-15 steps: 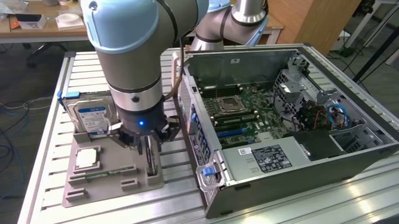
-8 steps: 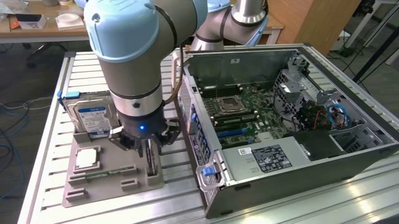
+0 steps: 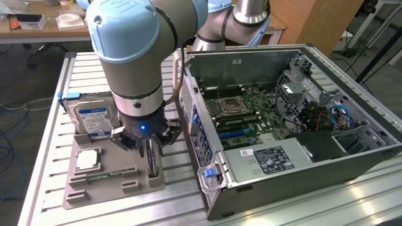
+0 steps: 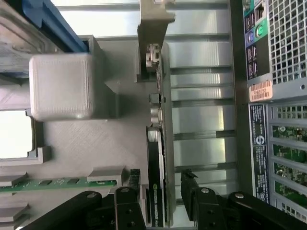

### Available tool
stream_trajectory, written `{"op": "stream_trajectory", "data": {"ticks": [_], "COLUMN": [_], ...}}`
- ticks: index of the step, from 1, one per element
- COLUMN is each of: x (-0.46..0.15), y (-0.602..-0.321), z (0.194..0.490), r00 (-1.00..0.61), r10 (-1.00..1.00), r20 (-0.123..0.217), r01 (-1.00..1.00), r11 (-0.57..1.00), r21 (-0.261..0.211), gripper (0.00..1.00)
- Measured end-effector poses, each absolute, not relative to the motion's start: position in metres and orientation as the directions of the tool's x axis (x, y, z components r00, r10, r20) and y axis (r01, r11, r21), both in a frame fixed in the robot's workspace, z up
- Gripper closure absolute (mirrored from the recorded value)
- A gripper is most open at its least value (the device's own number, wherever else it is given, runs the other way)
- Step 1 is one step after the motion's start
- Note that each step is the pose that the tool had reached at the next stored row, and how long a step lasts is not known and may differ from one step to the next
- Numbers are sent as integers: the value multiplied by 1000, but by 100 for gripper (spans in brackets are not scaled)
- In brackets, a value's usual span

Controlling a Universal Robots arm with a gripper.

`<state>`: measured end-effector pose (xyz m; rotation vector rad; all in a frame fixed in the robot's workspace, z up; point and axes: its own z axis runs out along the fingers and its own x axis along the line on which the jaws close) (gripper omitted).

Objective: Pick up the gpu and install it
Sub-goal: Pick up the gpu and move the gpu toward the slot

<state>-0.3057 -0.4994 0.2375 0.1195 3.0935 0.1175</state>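
The gpu (image 3: pixel 152 164) is a thin black card standing on edge in a slot of the grey holder tray (image 3: pixel 113 190). My gripper (image 3: pixel 150 147) hangs directly over it, pointing down. In the wrist view the gpu (image 4: pixel 156 153) runs as a narrow dark slab with its metal bracket at the far end. The gripper (image 4: pixel 161 179) is open, one black finger (image 4: pixel 128 201) on each side of the card. A gap shows between the card and the other finger (image 4: pixel 192 191). Nothing is gripped.
The tray also holds a silver hard drive (image 3: pixel 93 117), a square CPU chip (image 3: pixel 88 160) and a green RAM stick (image 3: pixel 103 175). The open PC case (image 3: pixel 283 127) stands close to the tray on the exterior view's right, and its rear panel (image 4: pixel 273 96) is near the gripper.
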Motion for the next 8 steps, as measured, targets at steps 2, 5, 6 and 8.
{"op": "stream_trajectory", "data": {"ticks": [2,5,6,8], "x": [-306,-306,-306,-306], "y": [-491,-486,-486,-486], "z": [237,236,236,236], "r00": [-996,-996,-996,-996], "r10": [79,79,79,78], "r20": [-40,-41,-40,-36], "r01": [75,76,76,76], "r11": [994,994,995,996], "r21": [77,73,67,52], "gripper": [53,53,53,53]}}
